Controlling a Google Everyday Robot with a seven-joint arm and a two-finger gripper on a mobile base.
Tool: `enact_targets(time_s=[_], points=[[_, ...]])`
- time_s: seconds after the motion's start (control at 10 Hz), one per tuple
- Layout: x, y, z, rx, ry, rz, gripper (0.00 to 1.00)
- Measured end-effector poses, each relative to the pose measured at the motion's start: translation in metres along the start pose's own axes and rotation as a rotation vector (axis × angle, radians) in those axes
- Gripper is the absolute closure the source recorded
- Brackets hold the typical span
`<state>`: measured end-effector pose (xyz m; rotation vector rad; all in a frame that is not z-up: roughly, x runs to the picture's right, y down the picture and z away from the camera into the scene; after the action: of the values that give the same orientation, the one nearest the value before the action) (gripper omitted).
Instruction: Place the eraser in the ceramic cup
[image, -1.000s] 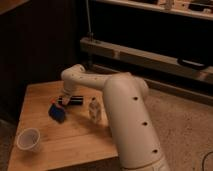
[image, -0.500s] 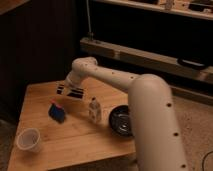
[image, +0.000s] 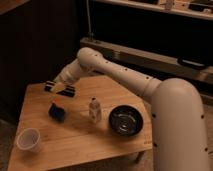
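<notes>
Transport is the step in hand in the single camera view. The gripper (image: 61, 88) sits in the upper left of the frame, above the far left part of the wooden table (image: 75, 147), at the end of the white arm (image: 117, 70) that reaches in from the lower right. Its jaws are clenched on the eraser (image: 49, 86), which shows as a dark bar lying roughly level across the fingers and clear of the tabletop. The ceramic cup (image: 29, 140) stands upright near the lower left corner of the table, well apart from the gripper and lower in the frame. Between the two lies a small blue object (image: 56, 111). A clear bottle (image: 94, 110) stands at the middle of the table, and a black bowl (image: 126, 121) sits to its right. Judge the task as partly done: the eraser is grasped but not yet delivered. For the next move, carry the eraser toward the lower left until it is over the cup mouth, passing above the blue object. Expect that the long bar must be tipped end-down to enter the small cup before you release it.
</notes>
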<state>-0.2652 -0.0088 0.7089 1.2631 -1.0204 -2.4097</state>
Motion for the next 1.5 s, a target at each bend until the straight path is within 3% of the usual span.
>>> enact_targets(time_s=[0.1,0.7,0.9,1.0,1.2,1.5], points=[[0.006,-0.01,-0.002,0.019,0.013,-0.015,1.0],[0.008,-0.012,0.002,0.03,0.019,-0.02,1.0],[0.017,-0.016,0.009,0.074,0.068,-0.062,1.0],[0.033,-0.026,0.018,0.108,0.11,-0.102,1.0],[0.061,-0.053,0.034,0.169,0.171,-0.169,1.0],[0.108,-0.117,0.064,0.288,0.251,-0.277,1.0]])
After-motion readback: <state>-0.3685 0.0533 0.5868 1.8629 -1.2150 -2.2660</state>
